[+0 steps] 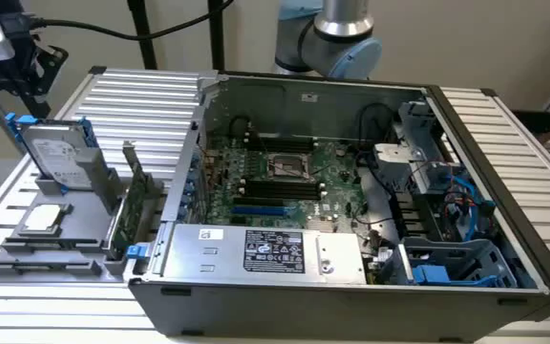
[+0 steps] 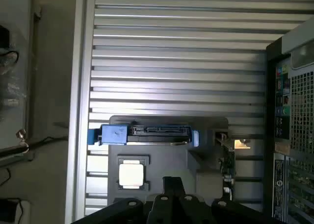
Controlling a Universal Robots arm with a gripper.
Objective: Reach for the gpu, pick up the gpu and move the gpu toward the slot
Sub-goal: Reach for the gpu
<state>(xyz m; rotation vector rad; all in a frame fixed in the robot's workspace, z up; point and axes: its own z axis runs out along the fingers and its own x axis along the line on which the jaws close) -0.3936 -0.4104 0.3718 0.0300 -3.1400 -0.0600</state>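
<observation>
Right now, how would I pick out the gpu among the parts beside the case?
Start at the open computer case; on the exterior view's left of it sits a grey holder. The gpu stands on edge in the holder's side nearest the case. It is the thin green board with a silver bracket, unlike the boxy blue-railed hard drive and the flat square processor chip.

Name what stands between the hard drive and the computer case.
The gpu, upright on its edge in the gray holder; the exterior view shows it between hard drive and computer case.

The gpu [image 1: 138, 193] stands open above, flanked by hard drive [image 1: 60, 154] and case wall [image 1: 208, 115].
</observation>
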